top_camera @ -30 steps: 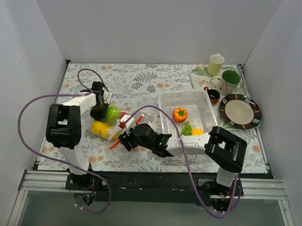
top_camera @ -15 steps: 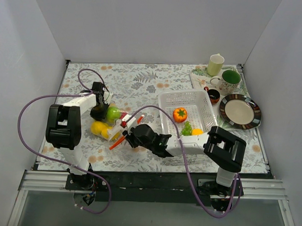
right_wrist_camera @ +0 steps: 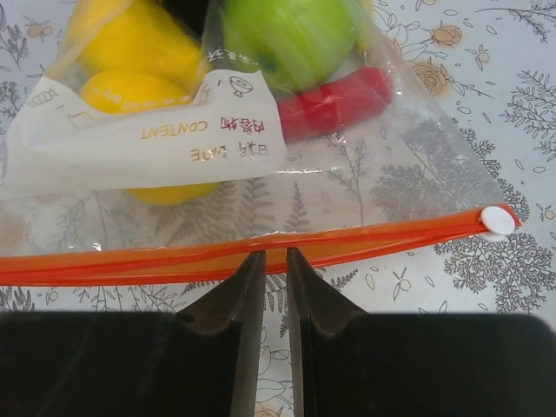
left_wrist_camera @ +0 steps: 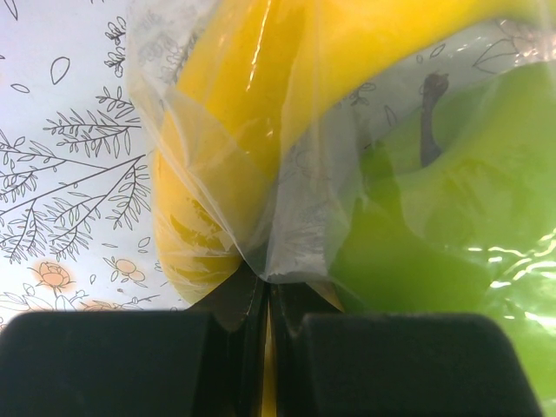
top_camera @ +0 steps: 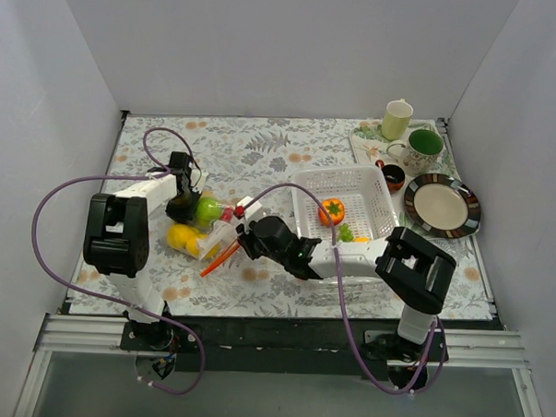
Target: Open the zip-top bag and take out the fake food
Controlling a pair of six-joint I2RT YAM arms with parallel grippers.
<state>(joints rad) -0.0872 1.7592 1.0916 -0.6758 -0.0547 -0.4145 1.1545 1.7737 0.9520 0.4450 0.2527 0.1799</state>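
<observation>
The zip-top bag lies left of centre, its orange zip strip open, with a white slider at one end. Inside is the fake food: a green apple, yellow pieces and a red piece. My left gripper is shut on the bag's far plastic edge, beside the apple and a yellow fruit. My right gripper has its fingertips over the zip strip. Its jaws stand a narrow gap apart with nothing between them.
A white perforated basket stands right of the bag, holding an orange pepper and green pieces. My right arm passes along its near side. Two mugs, a small bowl and a striped plate stand at the back right.
My right gripper has moved away from the near edge and along the bag's zip strip. The left gripper has kept its hold and not moved.
</observation>
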